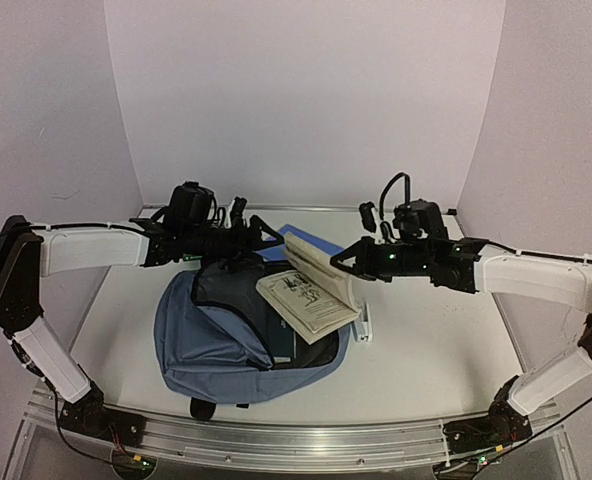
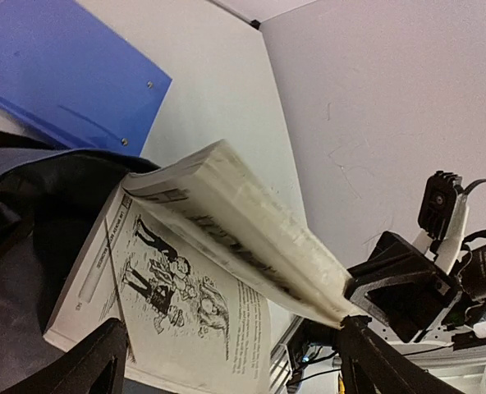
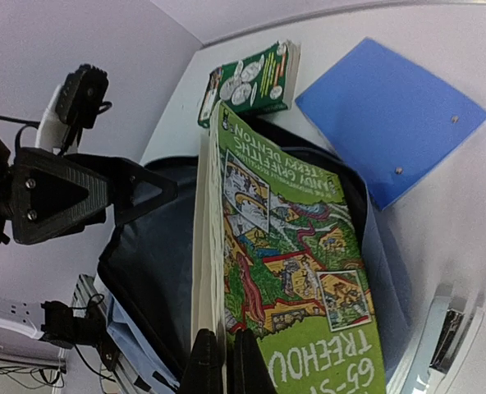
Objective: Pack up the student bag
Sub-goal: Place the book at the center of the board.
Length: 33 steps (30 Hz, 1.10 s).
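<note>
**Operator:** Where is the bag?

**Spotter:** Your student bag [image 1: 211, 350] lies in the middle of the table [image 1: 426, 350], close to the near edge. Its mouth is open toward the far side with the black lining showing. The upper rim is raised toward your left arm [image 1: 86, 248].

**Operator:** What have I got on the right?

**Spotter:** Your right jaws are clamped on a paperback book [image 3: 300, 246] with a green cartoon cover. The fingers [image 3: 200, 365] pinch it at one edge. The book hangs open, with the thick block of pages tilted up. The rest of the book, a block of bound pages with a line drawing on top, hangs down over the bag's mouth and right rim. You cannot tell from these views whether that block touches the fabric.

**Operator:** And the left?

**Spotter:** Your left jaws are spread wide, with nothing pinched between them. Their fingers [image 2: 95, 361] sit at the far rim of the bag's mouth, pointing across at the book and the right jaws. I cannot tell whether one finger is hooked into the rim.

**Operator:** Anything else about?

**Spotter:** A flat blue folder [image 1: 311, 238] lies on the table just behind the bag, partly hidden by the book. A second green book [image 3: 251, 82] sits beyond the bag's far rim, near the folder. A small white object [image 1: 363, 325] sits just beside the bag's right edge, and it is too small for you to make out.
</note>
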Each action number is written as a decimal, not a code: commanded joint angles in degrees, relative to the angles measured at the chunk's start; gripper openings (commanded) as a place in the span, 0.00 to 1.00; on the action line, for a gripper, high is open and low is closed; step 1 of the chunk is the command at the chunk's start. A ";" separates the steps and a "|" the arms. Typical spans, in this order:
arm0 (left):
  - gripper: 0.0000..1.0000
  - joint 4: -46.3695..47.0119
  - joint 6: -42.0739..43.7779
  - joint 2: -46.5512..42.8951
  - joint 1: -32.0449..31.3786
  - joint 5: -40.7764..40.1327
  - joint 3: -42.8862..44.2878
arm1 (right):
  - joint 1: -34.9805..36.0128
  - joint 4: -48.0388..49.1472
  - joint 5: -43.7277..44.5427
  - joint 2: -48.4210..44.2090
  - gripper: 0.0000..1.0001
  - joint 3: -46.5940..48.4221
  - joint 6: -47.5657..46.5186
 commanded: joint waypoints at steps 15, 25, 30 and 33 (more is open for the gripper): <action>0.87 -2.23 -1.65 -2.41 -2.44 -3.34 -5.15 | -2.03 -5.41 4.18 6.46 0.96 2.19 -1.50; 0.84 -2.39 -1.96 -2.69 -2.86 -3.60 -5.89 | -4.62 -5.30 -2.88 7.92 0.77 -5.41 2.97; 0.84 -2.39 -1.78 -2.05 -2.93 -3.28 -5.69 | -4.62 -2.16 -6.81 6.65 0.72 -9.81 7.20; 0.84 -2.39 -1.57 -1.59 -2.92 -2.93 -5.35 | -4.60 -0.71 -7.48 7.22 0.71 -11.96 8.67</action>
